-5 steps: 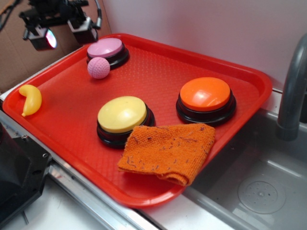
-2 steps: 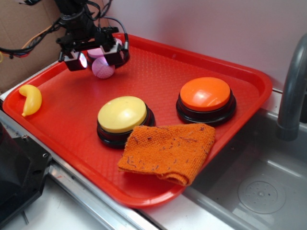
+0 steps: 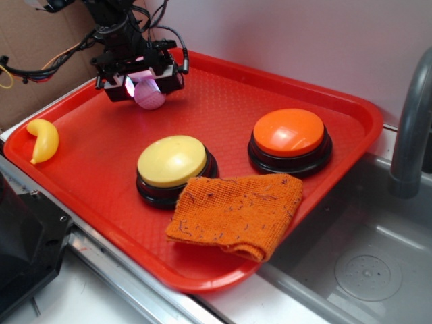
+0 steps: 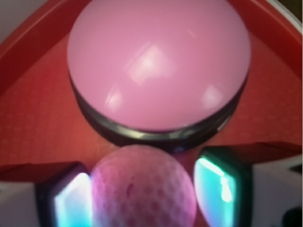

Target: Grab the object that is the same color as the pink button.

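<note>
The gripper [image 3: 144, 86] has lowered around the pink ball [image 3: 150, 96].

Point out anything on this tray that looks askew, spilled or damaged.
Only the orange cloth stands out: it lies crumpled, leaning against the yellow button and hanging over the red tray's front rim. Nothing looks spilled or broken.

At upper left of the exterior view the gripper [image 3: 140, 84] hides the pink button [image 4: 158, 64] and the top of the pink ball [image 3: 150, 96], while the wrist view's bottom edge crops the blurred ball's underside.
</note>
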